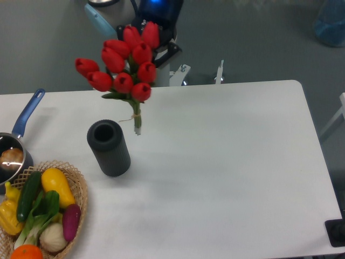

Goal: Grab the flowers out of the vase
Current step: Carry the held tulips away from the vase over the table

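- The flowers (125, 65), red tulip buds with green leaves and pale tied stems, hang in the upper left of the frame, clear of the vase (109, 148); the stem ends show just right of and above its mouth.
- The vase, a dark grey ribbed cylinder, stands upright on the white surface (226, 172), left of centre, its round mouth open.
- The pincer (161, 51) sits behind the blooms at the top of the frame, mostly hidden by them; it grips the bunch, but I cannot tell how far its jaws are parted.
- A blue-handled saucepan (13, 151) lies at the left edge.
- A wicker basket (81, 189) of vegetables fills the lower left corner.
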